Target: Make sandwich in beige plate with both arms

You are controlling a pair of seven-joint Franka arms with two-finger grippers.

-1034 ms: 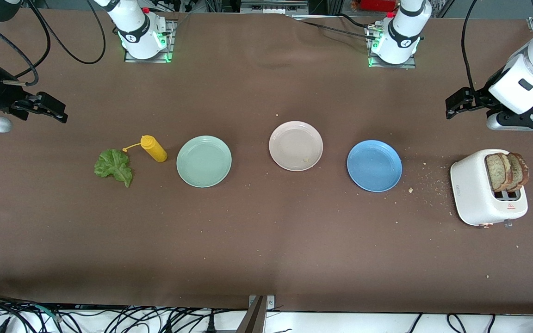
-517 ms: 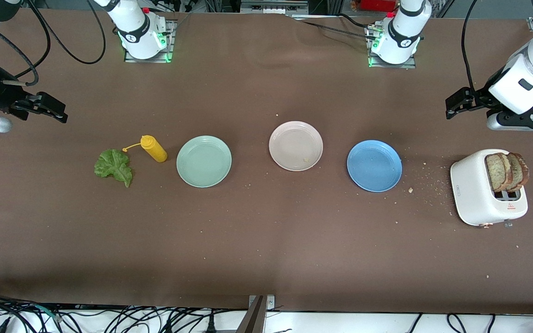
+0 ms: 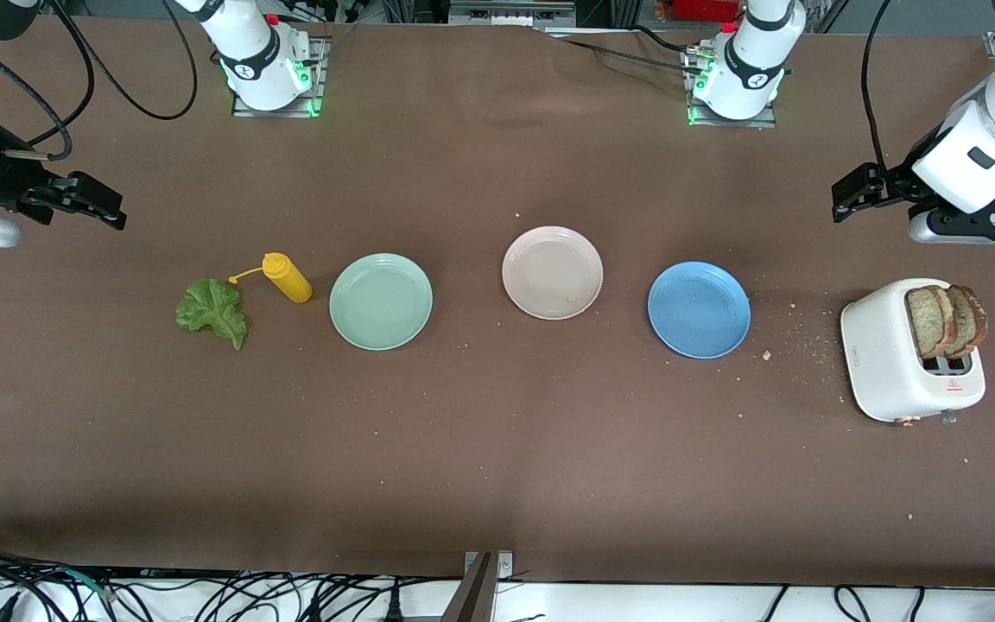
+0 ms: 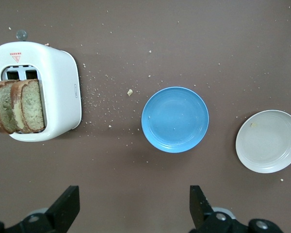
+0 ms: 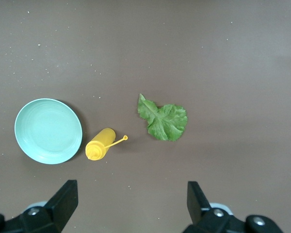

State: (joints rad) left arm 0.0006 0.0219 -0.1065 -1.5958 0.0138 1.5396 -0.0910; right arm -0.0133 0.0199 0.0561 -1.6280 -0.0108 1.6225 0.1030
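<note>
Right gripper: the black two-finger right gripper (image 3: 104, 210) is held above the bare brown table (image 3: 497, 449) at the right arm's end; its jaws are spread wide and nothing is gripped.
Lettuce: a green ruffled lettuce leaf (image 3: 212, 311) is laid flat on the table, just beside the yellow bottle's nozzle.
Bottle: a yellow plastic squeeze bottle (image 3: 287, 277) is lying on its side between the lettuce leaf and the mint-green plate.
Mint-green plate: a round mint-green plastic plate (image 3: 381, 301) is set on the table with nothing on it.
Beige plate: the round pale pinkish-beige plastic plate (image 3: 552, 272) is placed near the middle of the table, between the mint-green and blue plates and slightly farther from the front camera than both; only a small crumb is seen on it.
Blue plate: a round blue plastic plate (image 3: 699, 310) is set apart from the toaster, with crumbs scattered between.
Toaster: a white rounded toaster (image 3: 890, 358) is stood toward the left arm's end.
Toast: two brown wholegrain toast slices (image 3: 947, 320) are seen upright in the toaster's slots.
Left gripper: the black two-finger left gripper (image 3: 847, 197) is held above the table near the toaster; its jaws are fully parted and nothing is held.
</note>
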